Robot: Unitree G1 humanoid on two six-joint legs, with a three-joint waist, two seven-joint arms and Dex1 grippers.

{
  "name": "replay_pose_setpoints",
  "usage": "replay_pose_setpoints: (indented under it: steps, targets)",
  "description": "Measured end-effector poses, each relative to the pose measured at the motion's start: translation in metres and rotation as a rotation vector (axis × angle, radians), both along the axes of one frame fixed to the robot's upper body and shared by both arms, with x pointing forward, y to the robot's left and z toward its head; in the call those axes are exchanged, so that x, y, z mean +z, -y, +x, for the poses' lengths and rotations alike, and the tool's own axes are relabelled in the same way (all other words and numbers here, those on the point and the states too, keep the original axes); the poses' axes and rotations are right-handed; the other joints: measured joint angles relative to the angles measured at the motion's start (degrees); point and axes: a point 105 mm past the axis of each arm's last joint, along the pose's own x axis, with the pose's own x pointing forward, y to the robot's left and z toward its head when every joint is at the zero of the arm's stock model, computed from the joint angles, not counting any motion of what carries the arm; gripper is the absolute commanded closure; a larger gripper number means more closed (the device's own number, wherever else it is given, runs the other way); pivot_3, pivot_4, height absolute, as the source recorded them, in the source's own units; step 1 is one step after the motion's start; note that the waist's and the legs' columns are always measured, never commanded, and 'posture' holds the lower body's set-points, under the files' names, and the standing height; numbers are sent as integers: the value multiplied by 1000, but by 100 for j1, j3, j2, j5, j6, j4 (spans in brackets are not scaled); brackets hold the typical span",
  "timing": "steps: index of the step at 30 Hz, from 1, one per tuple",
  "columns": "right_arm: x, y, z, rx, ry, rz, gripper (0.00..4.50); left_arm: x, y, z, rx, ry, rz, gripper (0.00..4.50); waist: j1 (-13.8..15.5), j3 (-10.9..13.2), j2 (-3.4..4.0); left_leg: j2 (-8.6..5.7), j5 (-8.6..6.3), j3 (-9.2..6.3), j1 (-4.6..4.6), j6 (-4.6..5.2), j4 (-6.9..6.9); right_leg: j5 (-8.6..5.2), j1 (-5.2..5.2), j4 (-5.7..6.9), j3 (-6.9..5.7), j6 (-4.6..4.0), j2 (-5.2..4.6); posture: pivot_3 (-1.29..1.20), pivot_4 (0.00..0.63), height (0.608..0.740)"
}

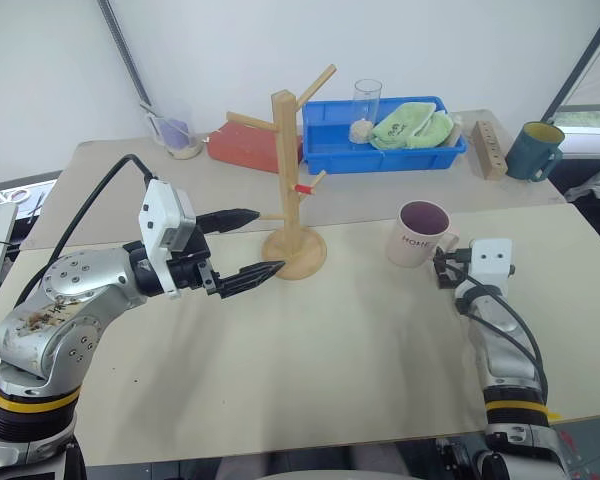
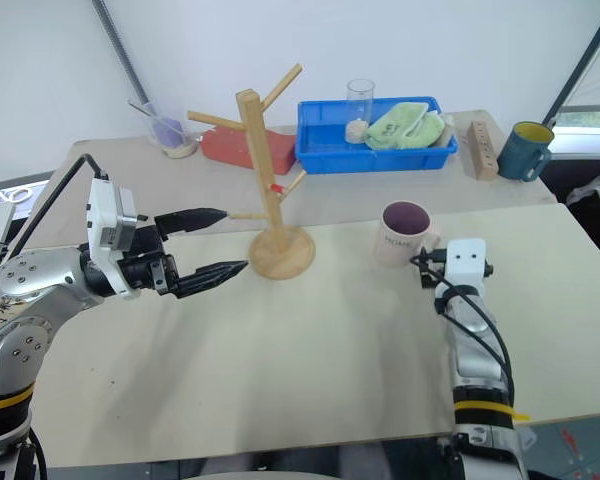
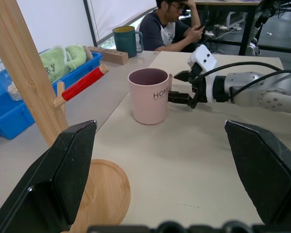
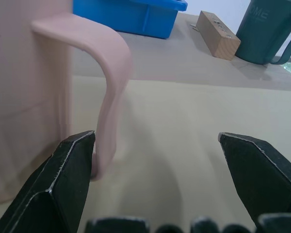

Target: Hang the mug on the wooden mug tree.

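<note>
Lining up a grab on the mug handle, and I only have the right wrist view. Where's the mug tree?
Observer: The wooden mug tree stands upright to the left of the mug, apart from it.
Operator: Left gripper?
Observer: The left gripper is open and empty, beside the tree's base.
Operator: Any free peg facing the mug?
Observer: Yes, the low peg with the red band points toward the mug's side.

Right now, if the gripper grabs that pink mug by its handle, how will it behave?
The pink mug looks rigid and glazed, so probably slippery. Held by its thin handle, it would likely swing off-centre. It stands upright on a flat base and looks empty, so a push probably slides it rather than tips it.
</note>
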Motion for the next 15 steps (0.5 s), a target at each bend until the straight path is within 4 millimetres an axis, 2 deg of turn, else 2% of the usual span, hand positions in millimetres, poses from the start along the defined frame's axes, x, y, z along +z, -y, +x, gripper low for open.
replay_pose_setpoints:
  steps: [11,12,15]
  targets:
    - [-3,-27,5,145,-4,64,4256,-4,-5,-1,19,-14,3,0,-2,-2,3,1,1,-1,7,1,0,0,6,4,2,1,2,0,150,740]
    - [-3,-27,5,153,0,65,4476,-4,-5,-1,19,-15,3,0,-1,-2,3,1,1,-1,9,1,0,0,6,4,2,1,2,0,150,740]
    - [0,-34,5,225,2,42,4476,-4,-5,-1,21,-14,3,0,0,-2,4,0,1,0,4,1,0,0,5,2,3,0,1,0,150,740]
